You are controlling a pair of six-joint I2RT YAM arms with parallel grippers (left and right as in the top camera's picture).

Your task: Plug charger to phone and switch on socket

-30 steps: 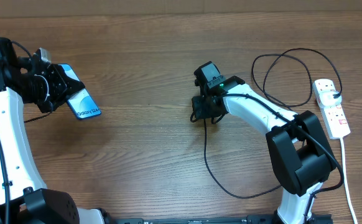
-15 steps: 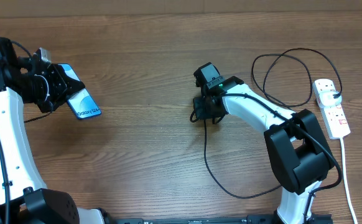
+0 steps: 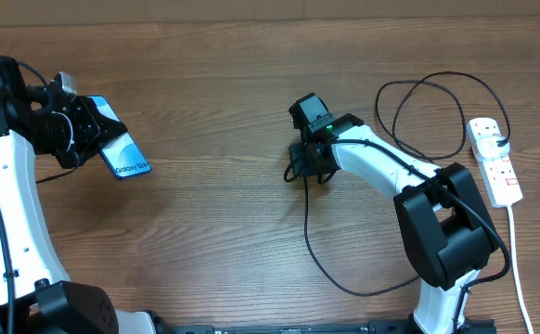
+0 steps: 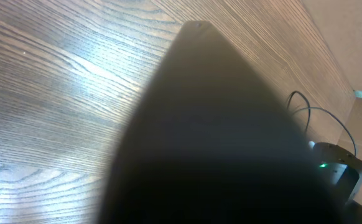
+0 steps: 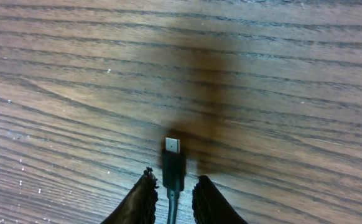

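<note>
The phone [image 3: 122, 153], its light blue screen reading "Galaxy S24+", is held at the far left with my left gripper [image 3: 89, 130] shut on it. Up close it fills the left wrist view as a dark blurred shape [image 4: 218, 137]. My right gripper [image 3: 304, 169] is down at the table's middle. Its fingertips [image 5: 175, 183] straddle the charger's black plug [image 5: 173, 162], which lies flat with its metal tip pointing away. The jaws stand narrowly open, with a thin gap on each side of the plug. The charger's cable [image 3: 309, 232] loops away towards the socket [image 3: 495, 160] at the right edge.
The black cable makes a big loop [image 3: 428, 116] at the back right and another [image 3: 344, 278] near the front by my right arm's base. The socket's white cord [image 3: 519, 269] runs down the right edge to the front.
The right jaws have drawn in slightly round the plug. The left gripper and the phone have not moved.
</note>
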